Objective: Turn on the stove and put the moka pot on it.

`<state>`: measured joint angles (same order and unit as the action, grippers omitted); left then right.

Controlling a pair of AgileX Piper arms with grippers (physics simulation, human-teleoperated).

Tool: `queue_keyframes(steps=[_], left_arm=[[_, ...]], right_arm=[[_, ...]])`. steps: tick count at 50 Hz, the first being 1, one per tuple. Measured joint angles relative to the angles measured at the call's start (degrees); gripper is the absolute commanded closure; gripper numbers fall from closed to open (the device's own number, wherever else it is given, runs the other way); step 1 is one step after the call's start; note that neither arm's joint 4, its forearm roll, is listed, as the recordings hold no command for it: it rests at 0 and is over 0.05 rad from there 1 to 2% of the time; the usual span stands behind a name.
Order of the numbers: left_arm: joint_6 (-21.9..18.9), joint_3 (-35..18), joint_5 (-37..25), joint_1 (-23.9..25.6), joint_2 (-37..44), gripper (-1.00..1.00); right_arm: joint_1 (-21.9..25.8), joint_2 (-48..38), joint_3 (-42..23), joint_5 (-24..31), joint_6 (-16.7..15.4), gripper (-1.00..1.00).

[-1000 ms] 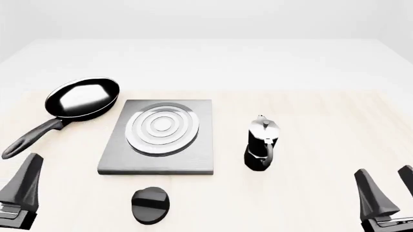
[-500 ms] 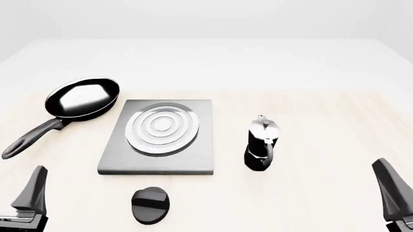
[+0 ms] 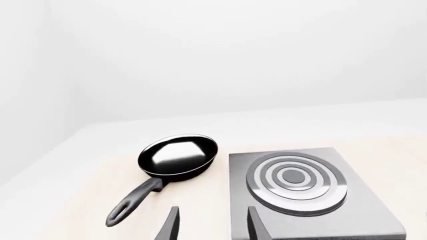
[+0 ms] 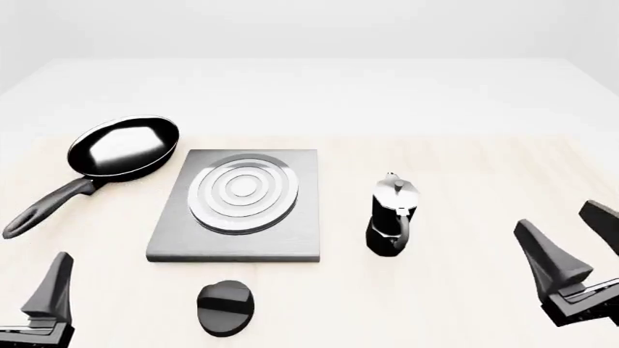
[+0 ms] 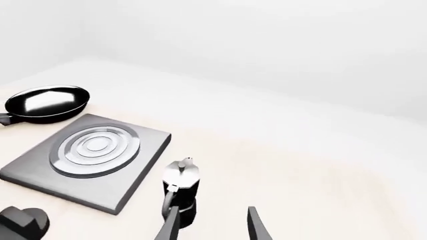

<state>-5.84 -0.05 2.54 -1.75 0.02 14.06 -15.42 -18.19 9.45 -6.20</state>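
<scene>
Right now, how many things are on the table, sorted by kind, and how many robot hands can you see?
Frying pan: 1
Stove: 1
Knob: 1
Moka pot: 1
Robot hands: 2, the left hand and the right hand
Total: 4 things on the table, plus 2 hands

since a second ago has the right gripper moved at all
Yes. In the front view the right gripper has moved up and left from the bottom right corner, closer to the moka pot, which stands unmoved right of the stove. Its fingers are apart, holding nothing.
</scene>
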Motion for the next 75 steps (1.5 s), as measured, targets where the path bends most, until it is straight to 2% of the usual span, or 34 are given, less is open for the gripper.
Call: queue_keyframes(steps=[35,55,75], left_arm=[[-0.31,0.05,-1.33,0.16,-0.01,-1.00],[-0.69,0.05,-1.69,0.35,-0.01,-1.00],[-0.77,0.05,-1.62,0.47,-0.02,-1.00]], right_arm=[[6.03,-27.68,0.83,-19.32,7.57,-1.00],[7.79,-44.20,0.92,-31.80,9.95,-1.00],[8.76,-57.15,0.90,-41.30,11.55,-1.00]])
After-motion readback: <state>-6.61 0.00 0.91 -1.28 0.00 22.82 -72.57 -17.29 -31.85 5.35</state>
